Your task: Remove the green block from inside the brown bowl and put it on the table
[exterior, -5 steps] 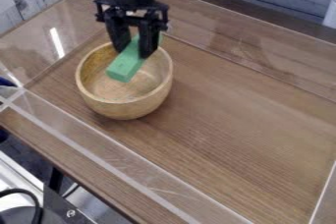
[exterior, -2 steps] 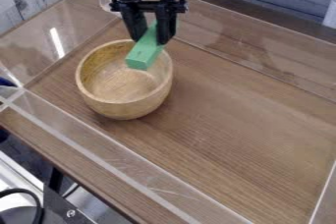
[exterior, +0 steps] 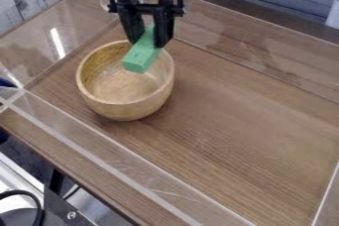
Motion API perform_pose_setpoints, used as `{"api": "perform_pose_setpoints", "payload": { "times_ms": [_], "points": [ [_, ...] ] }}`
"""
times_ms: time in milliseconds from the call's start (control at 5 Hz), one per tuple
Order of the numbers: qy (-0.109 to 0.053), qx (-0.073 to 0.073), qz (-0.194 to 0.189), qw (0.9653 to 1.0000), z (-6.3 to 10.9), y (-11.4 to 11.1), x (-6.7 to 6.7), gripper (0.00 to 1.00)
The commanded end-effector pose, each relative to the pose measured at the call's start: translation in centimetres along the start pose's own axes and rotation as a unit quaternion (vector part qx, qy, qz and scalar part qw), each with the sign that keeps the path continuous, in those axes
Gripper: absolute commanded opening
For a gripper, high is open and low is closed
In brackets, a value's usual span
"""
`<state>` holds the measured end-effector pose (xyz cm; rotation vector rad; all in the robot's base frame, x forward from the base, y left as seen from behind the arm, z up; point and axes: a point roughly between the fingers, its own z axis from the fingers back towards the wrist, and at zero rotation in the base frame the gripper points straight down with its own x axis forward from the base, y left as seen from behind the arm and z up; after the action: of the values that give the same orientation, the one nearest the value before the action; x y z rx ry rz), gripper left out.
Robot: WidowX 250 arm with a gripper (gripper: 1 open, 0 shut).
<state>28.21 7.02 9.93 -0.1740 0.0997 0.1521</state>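
— How far along is this job, going by what's showing?
— Partway, I'd say. The gripper (exterior: 145, 34) is clamping its fingers on the green block (exterior: 139, 55), up at the block's far end, and the block is slanting down toward the near left.
— So the pick is done?
— The grasp looks made, yes. The block is overlapping the far right part of the brown bowl (exterior: 101, 104) in this view. It seems to be hanging over the hollow rather than resting on the bottom, but a single angle isn't settling how high it is, or whether it is touching the rim.
— And what's left?
— Carrying it clear of the bowl, lowering it onto the tabletop (exterior: 241, 121) and letting go. None of that is showing as done: the block is still in the grip, and it isn't lying on the wood.
— Where would you take it?
— To the right, probably. Bare wood is stretching out on that side of the bowl, so the move is calling for a bit more lift, then a sideways swing. The lower end could be catching the rim if the arm is travelling too low.
— What about the bowl itself, is anything else in it?
— Nothing that I'm seeing. It's sitting upright on the left side of the tabletop, its pale hollow facing up. The block is hiding a little of the inside toward the far right, so I'm not vouching for that patch.
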Motion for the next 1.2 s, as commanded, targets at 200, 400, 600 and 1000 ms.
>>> {"api": "perform_pose_setpoints", "payload": {
  "times_ms": [200, 400, 600, 1000],
  "points": [
    [-0.02, -0.009, -0.05, 0.9985, 1.0, -1.3, 0.6, 0.0],
    [-0.021, -0.031, -0.046, 0.9983, 0.6, -4.0, 0.1, 0.0],
    [-0.023, -0.053, -0.031, 0.9979, -0.5, -7.0, -0.3, 0.0],
    [-0.016, -0.04, -0.027, 0.9987, -2.6, -13.9, 0.7, 0.0]
  ]
}}
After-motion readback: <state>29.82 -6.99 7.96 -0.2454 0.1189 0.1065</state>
